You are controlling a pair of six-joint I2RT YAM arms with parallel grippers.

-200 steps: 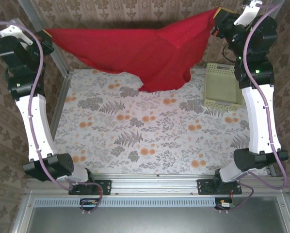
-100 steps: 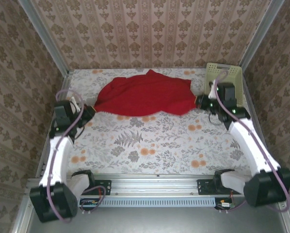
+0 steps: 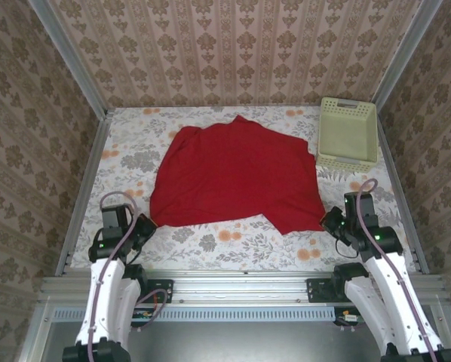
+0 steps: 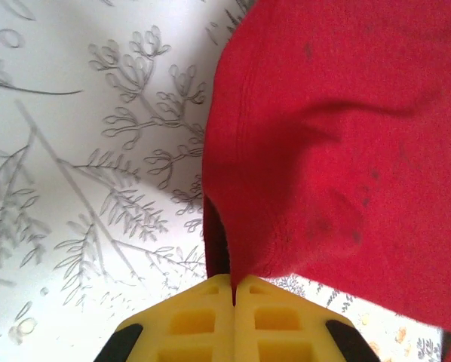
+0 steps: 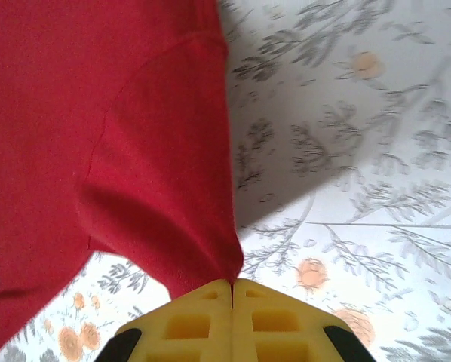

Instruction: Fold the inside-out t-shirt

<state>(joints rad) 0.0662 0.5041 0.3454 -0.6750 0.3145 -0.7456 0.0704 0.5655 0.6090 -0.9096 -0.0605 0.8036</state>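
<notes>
Our left gripper (image 4: pixel 233 290) is pressed together, its yellow fingers (image 4: pixel 191 320) pinching the near-left corner of the shirt (image 3: pixel 237 173). Our right gripper (image 5: pixel 232 290) is clamped the same way on the near-right corner.

A second ago we held the shirt high in the air, stretched between raised arms at the far side. Half a second ago it lay bunched on the far half of the table (image 3: pixel 210 243) with both grippers low at its ends. Now both grippers have drawn back to the near edge. The shirt lies spread across the middle of the table, its far-right edge just beside the basket (image 3: pixel 348 102).

How much cloth sits between the fingers is hidden. Both wrist views cut the shirt off, and from above we cannot make out collar or sleeves.
</notes>
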